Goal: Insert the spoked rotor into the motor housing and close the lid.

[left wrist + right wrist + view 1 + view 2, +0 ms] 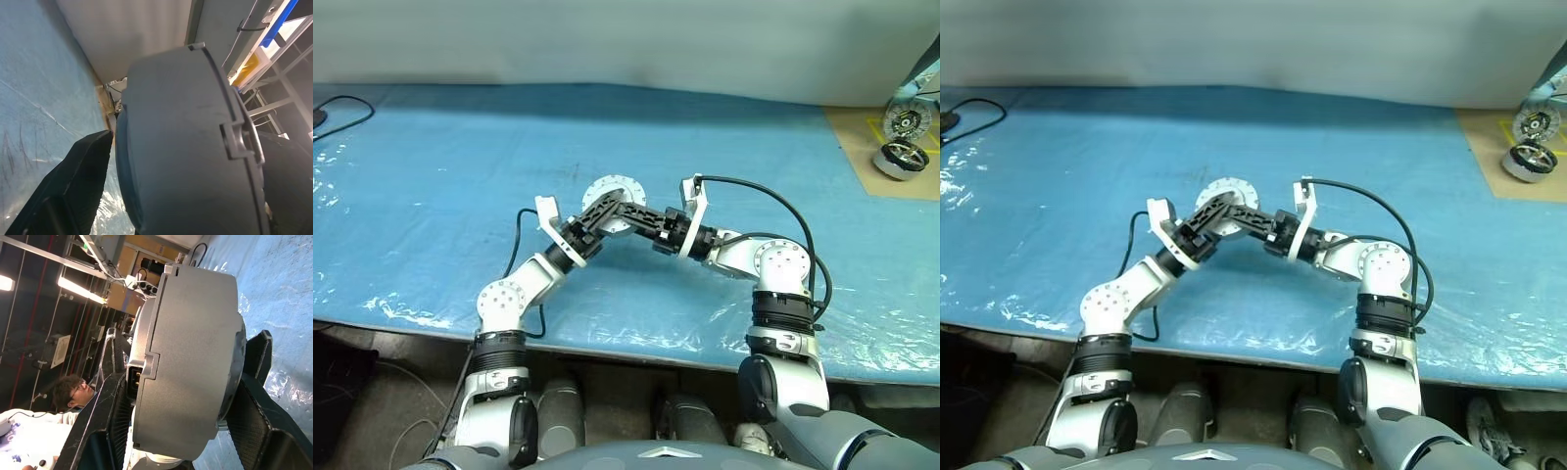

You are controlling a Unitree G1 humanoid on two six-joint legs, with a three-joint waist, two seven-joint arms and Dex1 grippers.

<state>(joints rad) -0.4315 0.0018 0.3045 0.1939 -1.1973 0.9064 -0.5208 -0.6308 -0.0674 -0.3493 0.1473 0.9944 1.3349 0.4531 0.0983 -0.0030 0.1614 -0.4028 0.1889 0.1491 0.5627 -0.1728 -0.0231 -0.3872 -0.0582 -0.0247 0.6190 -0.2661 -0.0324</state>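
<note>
The motor housing (614,199) is a round grey drum held above the blue table between both hands, a silvery face with a ring of small holes turned up. My right gripper (186,367) is shut on it, one black finger (105,416) pressed on each flat side. A seam runs round the drum where the lid (146,323) lies against the cup. My left gripper (600,212) comes from the other side and stands open, its fingers (73,186) straddling the drum's rim. No spoked rotor shows on the drum.
The blue plastic-covered table (431,176) stretches wide to the left and back. At the far right, on brown cardboard (862,147), stand another motor (900,159) with a dark ringed base and a round disc (907,120). A person (73,389) shows in the right wrist view.
</note>
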